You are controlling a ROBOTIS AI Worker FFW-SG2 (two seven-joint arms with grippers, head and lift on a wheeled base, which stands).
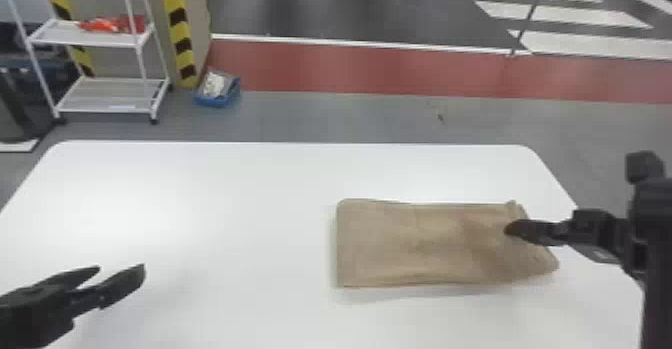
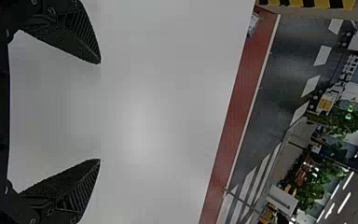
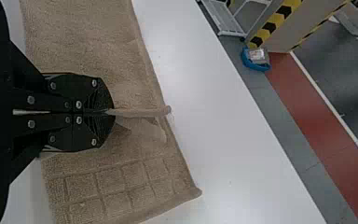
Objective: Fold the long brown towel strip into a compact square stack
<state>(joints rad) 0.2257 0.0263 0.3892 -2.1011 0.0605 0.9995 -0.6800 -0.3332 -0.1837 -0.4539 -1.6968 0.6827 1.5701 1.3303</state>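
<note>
Head view: of two grippers, the left gripper (image 1: pixel 121 267) hangs spread and empty over one white table (image 1: pixel 200 198); the right gripper (image 1: pixel 510 229) pinches a ridge of one brown towel (image 1: pixel 420 243), spread beneath it and leftward; a crosswise fold seems in hand, probably calling for a pull right to straighten the end; beyond the grippers, one shelf cart (image 1: pixel 110 95), one blue bin (image 1: pixel 215 102).

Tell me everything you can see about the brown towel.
The brown towel looks like terry, with a grid of squares near its right end. It lies mostly flat, stretched left to right, on the right half of the white table. The right claw pinches up a thin ridge near that end.
</note>
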